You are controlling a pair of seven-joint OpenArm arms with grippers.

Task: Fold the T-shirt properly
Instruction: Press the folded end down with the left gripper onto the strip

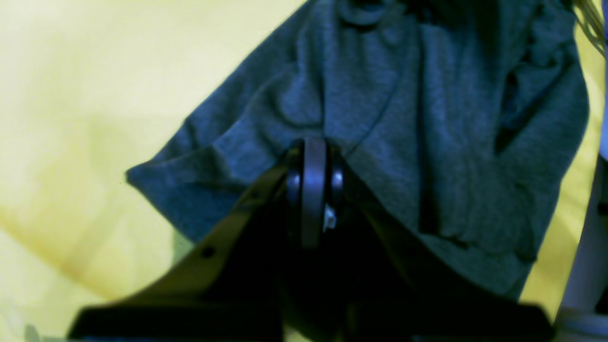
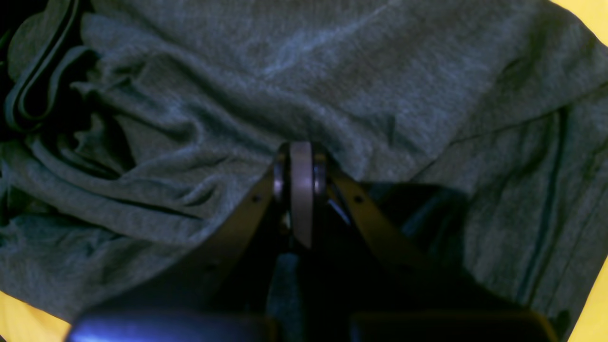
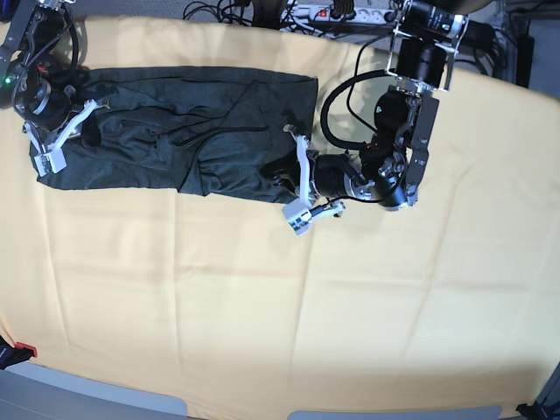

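Soft teal-grey T-shirt (image 3: 175, 140) lies stretched along the yellow table's (image 3: 262, 306) far edge, the left gripper (image 3: 284, 171) and right gripper (image 3: 74, 122) shut and empty above opposite ends, likely there for folding.

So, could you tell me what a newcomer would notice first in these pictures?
The dark teal-grey T-shirt lies stretched across the far left part of the yellow table cover. A black robot arm works at each end: the right gripper and the left gripper are both shut and empty above its fabric.
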